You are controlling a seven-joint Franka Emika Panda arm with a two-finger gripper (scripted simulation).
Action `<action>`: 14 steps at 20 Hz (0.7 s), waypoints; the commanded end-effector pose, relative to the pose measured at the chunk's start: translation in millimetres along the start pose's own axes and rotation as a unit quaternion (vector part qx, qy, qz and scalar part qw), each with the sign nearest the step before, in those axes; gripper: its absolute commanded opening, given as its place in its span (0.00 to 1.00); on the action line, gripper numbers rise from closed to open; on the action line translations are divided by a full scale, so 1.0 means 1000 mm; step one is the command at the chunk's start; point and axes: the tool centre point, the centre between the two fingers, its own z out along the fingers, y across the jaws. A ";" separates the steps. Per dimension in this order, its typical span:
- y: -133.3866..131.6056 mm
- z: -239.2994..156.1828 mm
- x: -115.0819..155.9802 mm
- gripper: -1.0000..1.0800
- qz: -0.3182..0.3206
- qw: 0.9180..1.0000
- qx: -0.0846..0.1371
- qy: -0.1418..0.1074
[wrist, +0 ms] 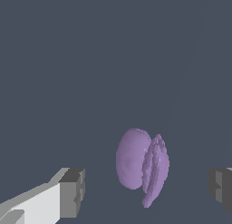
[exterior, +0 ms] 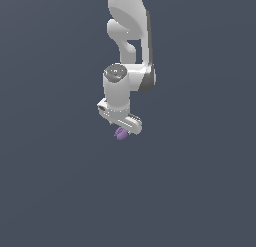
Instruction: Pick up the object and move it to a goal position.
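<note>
In the exterior view the white arm (exterior: 127, 51) hangs down from the top edge over a plain dark grey ground; open room lies on every side; the gripper (exterior: 124, 128) points downward and the purple object (exterior: 120, 134) peeks out just beneath it, though whether they touch is hard to tell here. The wrist view shows what that one hides: the object (wrist: 141, 166), a smooth lobe beside a ridged one, sits between the two grey fingertips (wrist: 72, 192); the jaws stand wide, with a clear gap on each side.
</note>
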 end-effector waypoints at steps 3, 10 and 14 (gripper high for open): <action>0.008 0.013 -0.009 0.96 0.047 0.999 -0.003 0.000; 0.014 0.023 -0.018 0.96 0.086 0.996 -0.005 0.000; 0.015 0.025 -0.019 0.96 0.092 0.996 -0.006 0.000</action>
